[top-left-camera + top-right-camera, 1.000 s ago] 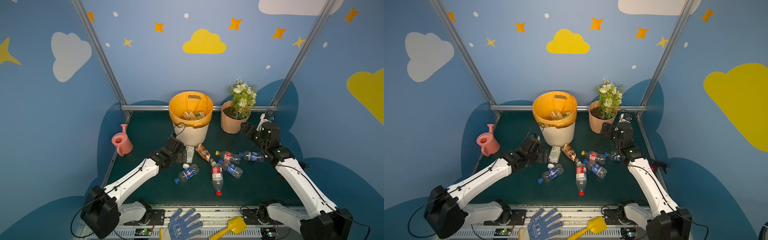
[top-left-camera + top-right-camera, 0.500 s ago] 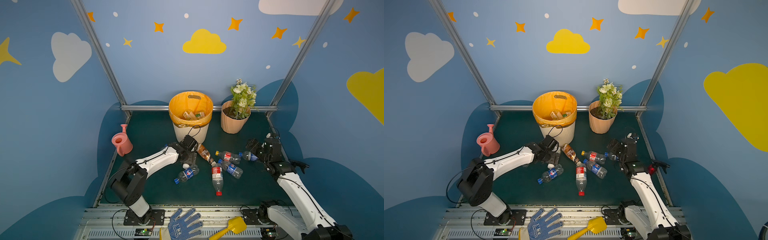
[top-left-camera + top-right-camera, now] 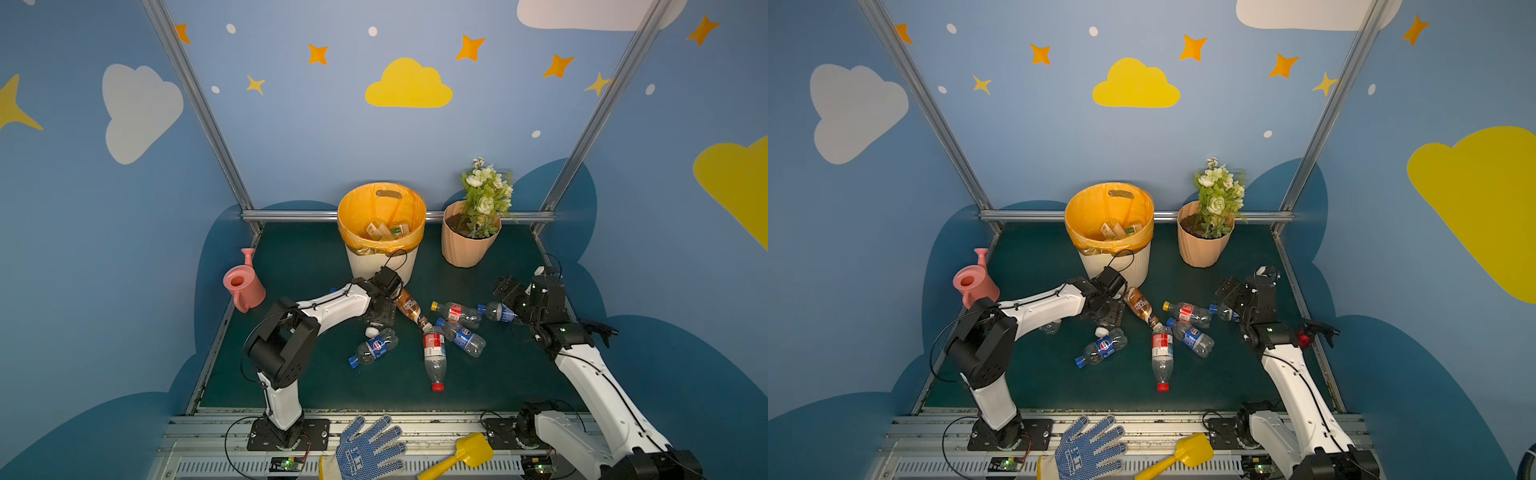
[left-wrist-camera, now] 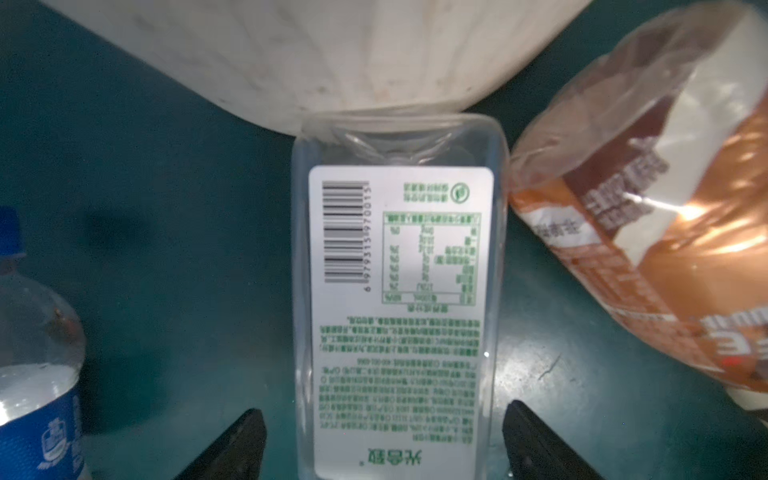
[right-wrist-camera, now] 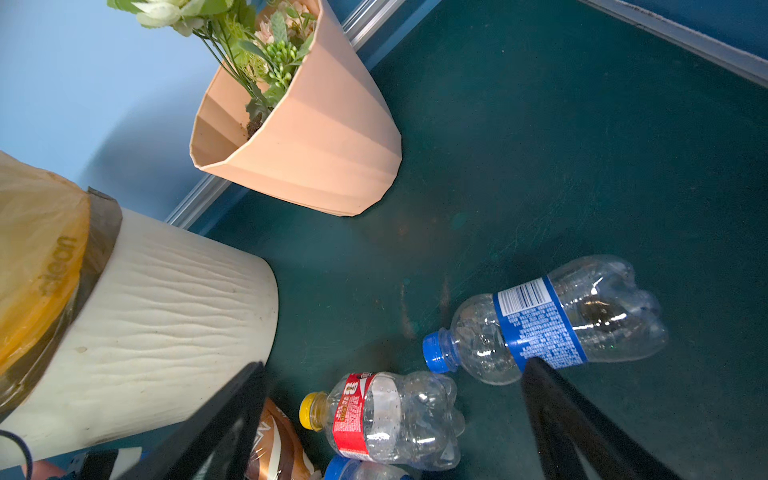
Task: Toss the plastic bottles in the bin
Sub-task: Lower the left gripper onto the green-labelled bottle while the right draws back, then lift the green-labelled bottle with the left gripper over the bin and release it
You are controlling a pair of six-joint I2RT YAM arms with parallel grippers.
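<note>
Eight bottles, by my count, lie on the mat, none of them lifted; a few more already sit inside the bin. So the job looks under way, with most of it left.

Clock directions are from the brown bottle in a top view, with 12 toward the back wall. Nearest, at 5, lies the red-cap bottle. At 7 is a blue-label bottle, and at 4 a second blue-label bottle. At 9, under the left arm, is a half-hidden bottle. At 3 comes the yellow-cap bottle, then the blue-cap bottle.

The left gripper, just beside at 9, straddles the flat white-label bottle, whose base seems to rest against the bin's foot. Its jaws stand apart with a gap showing on one side, not yet clamped. The right gripper hovers wide open over the yellow-cap and blue-cap bottles, holding nothing. Farthest, at 11, stands the bin.
</note>
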